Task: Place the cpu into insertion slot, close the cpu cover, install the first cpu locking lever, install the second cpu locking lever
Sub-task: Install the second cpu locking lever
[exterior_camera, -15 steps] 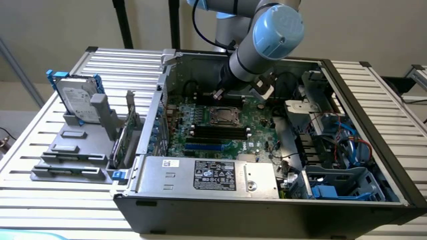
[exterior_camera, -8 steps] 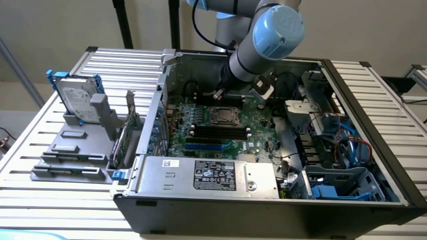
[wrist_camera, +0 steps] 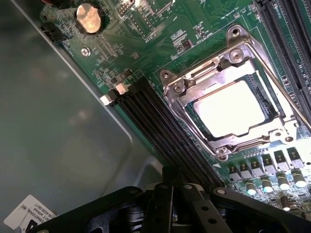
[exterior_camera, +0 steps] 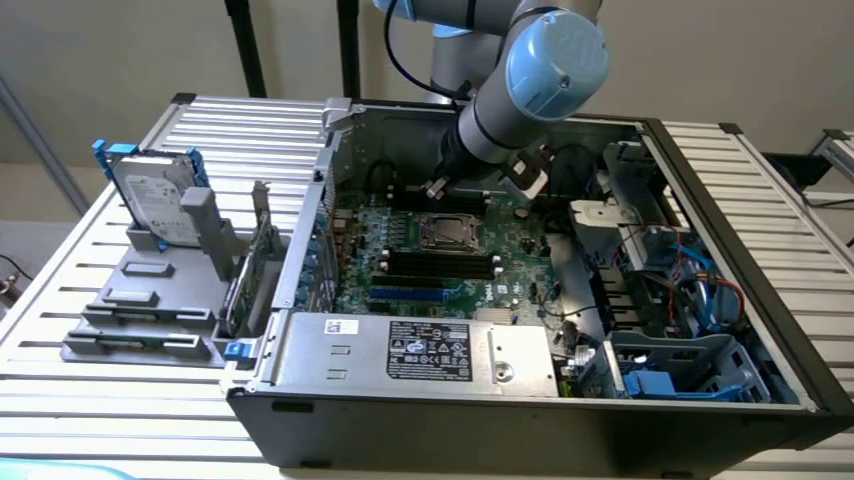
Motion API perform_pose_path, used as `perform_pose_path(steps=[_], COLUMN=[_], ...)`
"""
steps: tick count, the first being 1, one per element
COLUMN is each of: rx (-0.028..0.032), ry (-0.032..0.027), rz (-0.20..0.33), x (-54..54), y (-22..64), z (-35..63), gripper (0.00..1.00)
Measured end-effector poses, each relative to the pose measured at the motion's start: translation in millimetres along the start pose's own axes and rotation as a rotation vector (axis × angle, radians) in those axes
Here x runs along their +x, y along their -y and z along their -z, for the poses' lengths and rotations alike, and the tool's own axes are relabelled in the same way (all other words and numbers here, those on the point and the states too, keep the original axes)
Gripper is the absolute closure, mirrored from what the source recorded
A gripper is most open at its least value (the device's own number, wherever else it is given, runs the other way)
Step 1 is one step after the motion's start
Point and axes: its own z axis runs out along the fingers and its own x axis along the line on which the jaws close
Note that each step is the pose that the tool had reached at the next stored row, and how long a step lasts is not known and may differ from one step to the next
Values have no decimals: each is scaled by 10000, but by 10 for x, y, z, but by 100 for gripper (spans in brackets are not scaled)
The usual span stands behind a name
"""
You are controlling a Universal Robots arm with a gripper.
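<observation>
The silvery square cpu (wrist_camera: 233, 109) lies seated under the silver metal frame cover (wrist_camera: 228, 92), apart from the closed, empty hand (wrist_camera: 177, 194).

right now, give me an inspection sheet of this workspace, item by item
surface: slatted metal table carrying an open computer case.
job's things: cpu sits in the insertion slot; cpu cover lies down around it, framing its top face.
clutter: hard drive standing in a grey holder on the exterior view's left; power supply at the case front.
grippers: gripper shut, holding nothing, above the board beside the black memory slots.
cables: blue and red wires inside the case on the exterior view's right; black cable along the arm.
surroundings: plain wall behind.
</observation>
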Motion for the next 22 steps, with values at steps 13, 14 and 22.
perform_pose_path(steps=[13,14,22], rx=[41,44,70], ry=[-52,-57,-90], rz=[14,16,24], x=[0,0,0], y=[0,0,0], z=[0,0,0], gripper=[89,89,89])
